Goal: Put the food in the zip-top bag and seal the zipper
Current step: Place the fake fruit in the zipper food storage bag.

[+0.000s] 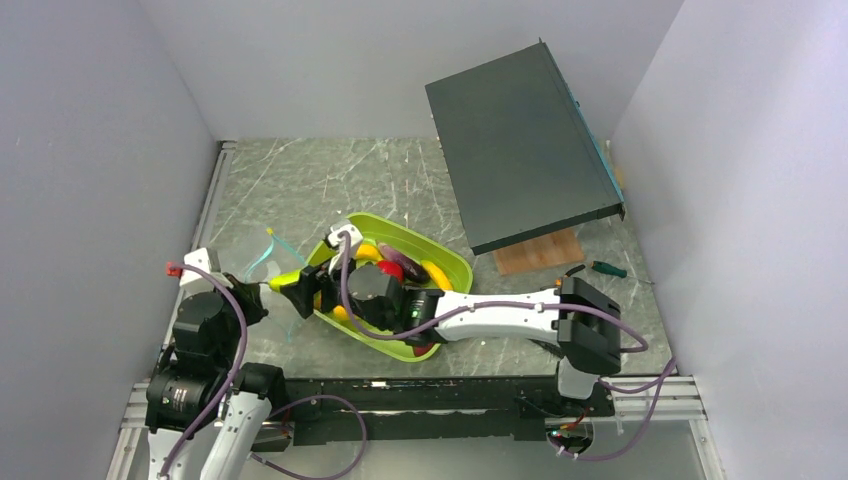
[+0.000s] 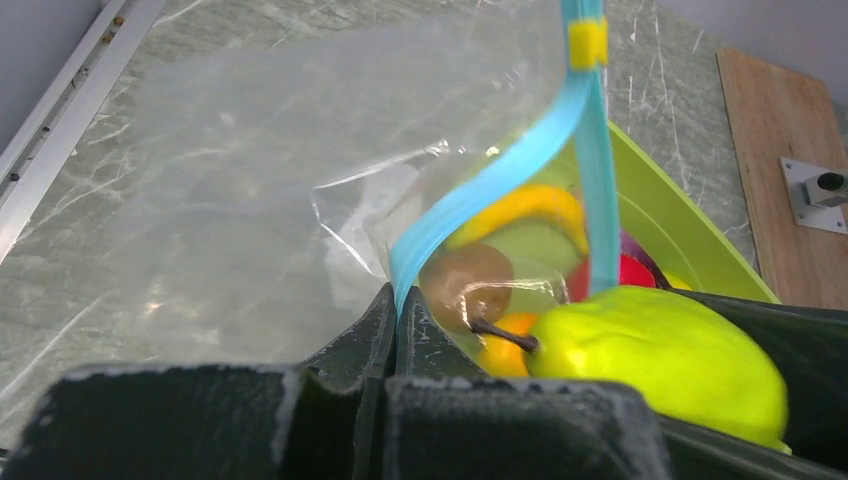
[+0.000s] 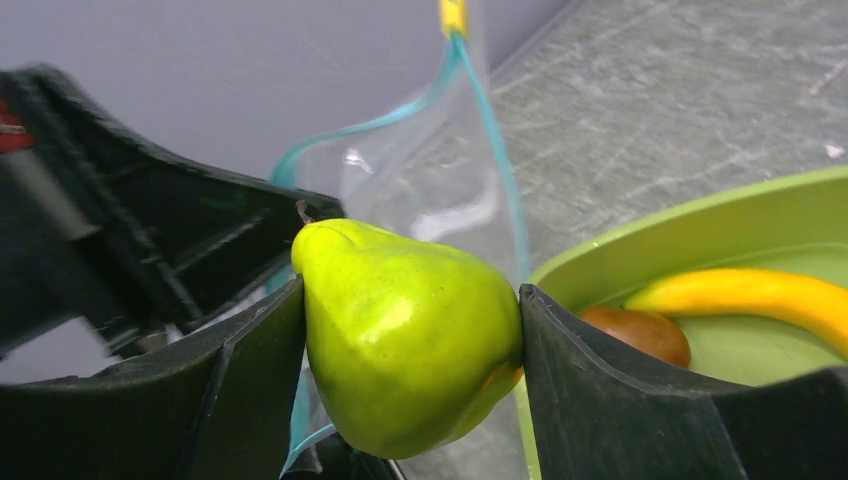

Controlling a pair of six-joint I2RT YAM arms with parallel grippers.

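Grey marbled tabletop [image 1: 300, 180], pale walls [image 1: 90, 150]. Left gripper [image 2: 395, 310] pinched together on light-blue zipper strip [image 2: 480, 190] of clear crinkly plastic bag [image 2: 250, 150], centre-left of overhead frame. Right gripper [image 3: 411, 290] clamped on glossy green toy pear [image 3: 405, 340] beside bag mouth. Other toy fruit [image 3: 740, 295] in lime-green tray [image 1: 455, 265], centre.

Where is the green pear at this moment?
The green pear is left of centre in the top view, held in the right gripper beside the left rim of the lime-green tray, facing the zip-top bag that the left gripper pinches.

Grn pear [image 3: 405, 335], lt-blue zipper [image 2: 480, 190]
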